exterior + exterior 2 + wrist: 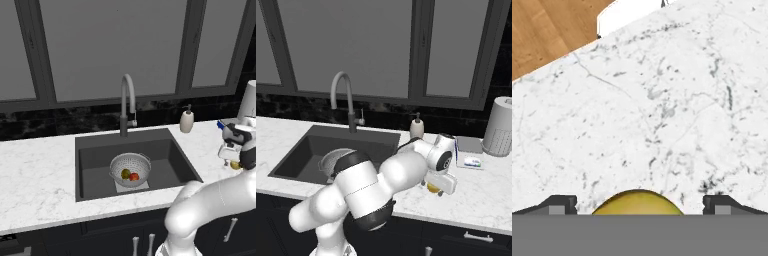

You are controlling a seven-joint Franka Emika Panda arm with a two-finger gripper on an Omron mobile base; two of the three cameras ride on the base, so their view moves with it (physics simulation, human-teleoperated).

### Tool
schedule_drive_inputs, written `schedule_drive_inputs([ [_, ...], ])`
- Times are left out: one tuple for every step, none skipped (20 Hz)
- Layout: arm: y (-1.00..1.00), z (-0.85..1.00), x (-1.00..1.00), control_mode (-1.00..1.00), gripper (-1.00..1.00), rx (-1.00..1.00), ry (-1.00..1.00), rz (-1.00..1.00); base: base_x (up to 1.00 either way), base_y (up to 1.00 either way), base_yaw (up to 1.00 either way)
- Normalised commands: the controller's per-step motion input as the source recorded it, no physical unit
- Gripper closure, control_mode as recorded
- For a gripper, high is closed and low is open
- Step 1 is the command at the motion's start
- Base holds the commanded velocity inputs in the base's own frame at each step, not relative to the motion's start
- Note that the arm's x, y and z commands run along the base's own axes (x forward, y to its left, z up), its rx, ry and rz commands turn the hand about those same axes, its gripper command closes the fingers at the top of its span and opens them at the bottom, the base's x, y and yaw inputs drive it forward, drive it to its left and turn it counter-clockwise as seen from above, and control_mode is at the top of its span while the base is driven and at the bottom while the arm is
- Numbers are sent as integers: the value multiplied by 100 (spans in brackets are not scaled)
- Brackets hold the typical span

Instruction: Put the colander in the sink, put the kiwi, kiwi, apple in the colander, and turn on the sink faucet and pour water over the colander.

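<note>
With claw (640, 206) spread, yellow kiwi (638, 202) between fingertips, marble counter (662, 110).

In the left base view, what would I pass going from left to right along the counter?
Sink with the colander holding a kiwi and the apple → soap dispenser → the yellower kiwi under the gripper.

A white marble counter (35, 175) is seen mid-frame; a soap dispenser (186, 121) and yellowish kiwi (235, 164) are at right.
</note>
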Motion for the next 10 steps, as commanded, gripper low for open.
schedule_drive_inputs([
  [0,-23,28,-100,-100,-1,0,0,0,0,0],
  [0,-21,26,-100,-100,-1,0,0,0,0,0],
  [-6,-28,24,-100,-100,-1,2,0,0,0,0],
  [-12,-31,24,-100,-100,-1,4,-1,0,0,0],
  [-6,-31,18,-100,-100,-3,3,-1,0,0,0],
  [0,-29,8,-100,100,-5,1,-2,0,0,0],
  [0,-32,3,-100,100,-8,2,-4,0,0,0],
  [0,-36,0,-100,100,-8,1,-5,0,0,0],
  [0,-37,0,-100,100,-7,0,-5,0,0,0],
  [0,-36,0,-100,100,-7,0,-5,0,0,0],
])
